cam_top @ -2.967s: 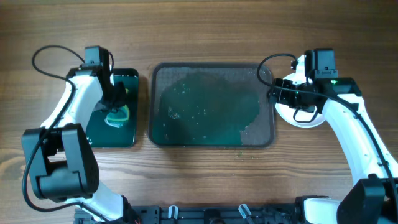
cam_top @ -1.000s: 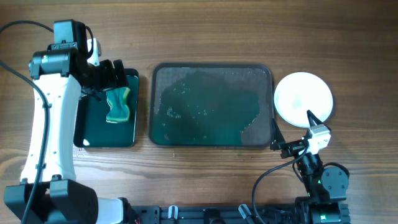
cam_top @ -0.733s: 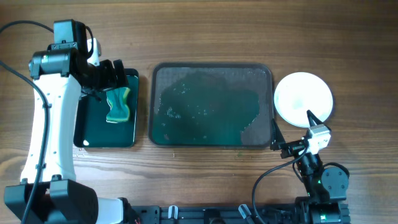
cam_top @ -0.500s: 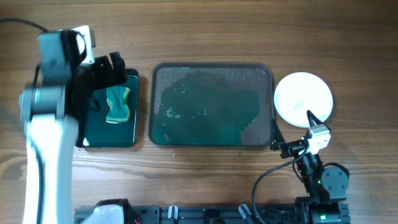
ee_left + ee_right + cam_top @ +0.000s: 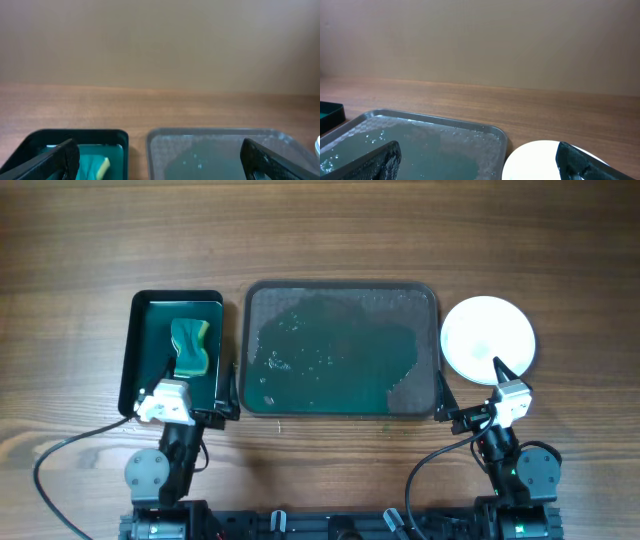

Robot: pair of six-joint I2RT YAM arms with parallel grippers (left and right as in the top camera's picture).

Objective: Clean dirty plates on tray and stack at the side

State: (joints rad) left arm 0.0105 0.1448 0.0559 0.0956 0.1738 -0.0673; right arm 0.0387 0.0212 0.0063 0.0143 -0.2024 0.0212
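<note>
The tray point(image 5: 425, 300) lies mid-table, wet with teal-green water, and no plate is on it. A round white plate point(image 5: 488, 338) sits on the wood just right of the tray; from above I cannot tell how many plates lie under it. My right gripper point(image 5: 468, 388) rests open and empty at the table's near edge, between the tray's corner and the plate point(image 5: 535, 160). My left gripper point(image 5: 195, 385) rests open and empty at the near edge, between the small tray and the big tray point(image 5: 210, 132). In the right wrist view the tray's rim point(image 5: 435, 119) is on the left.
A smaller dark green tray point(image 5: 140, 310) stands left of the big one, with a green and yellow sponge point(image 5: 188, 347) lying in it. Its rim point(image 5: 75, 132) and the sponge point(image 5: 95, 167) show in the left wrist view. Both arms sit folded at the near edge.
My left arm has drawn back from above the small tray at the far left to a folded rest at the near edge. My right arm has drawn back too; sponge and plate have not moved.
</note>
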